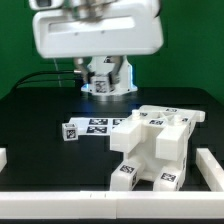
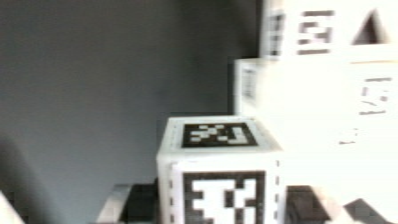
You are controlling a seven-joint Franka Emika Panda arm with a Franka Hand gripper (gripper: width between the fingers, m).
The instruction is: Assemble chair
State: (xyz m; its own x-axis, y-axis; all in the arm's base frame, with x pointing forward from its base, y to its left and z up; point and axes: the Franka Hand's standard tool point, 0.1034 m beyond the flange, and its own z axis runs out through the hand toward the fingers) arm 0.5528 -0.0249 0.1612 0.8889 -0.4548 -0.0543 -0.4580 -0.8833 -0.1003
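Matte white plastic makes up the chair (image 1: 155, 145), a chunky cluster of square-edged bars and blocks. It sits on the black tabletop (image 1: 40, 115) in the lower right of the exterior view. Small black-and-white square tags mark several of its faces. Just beside it, toward the middle of that frame, the marker board (image 1: 95, 127) lies flat, a thin strip printed with the same kind of tags. Glossy and rounded, the robot arm (image 1: 95, 35) fills the upper part of the frame as a blurred white mass. Its base (image 1: 106, 78) stands at the far side of the tabletop. Low white rails (image 1: 212, 165) edge the tabletop at the frame's sides and bottom.

In the wrist view a separate squared block (image 2: 222, 160) shows two tagged faces, with more flat white pieces (image 2: 329, 90) beyond it. The dark, blurred fingers (image 2: 128, 205) of the tool (image 2: 222, 208) flank this block. They press on it.
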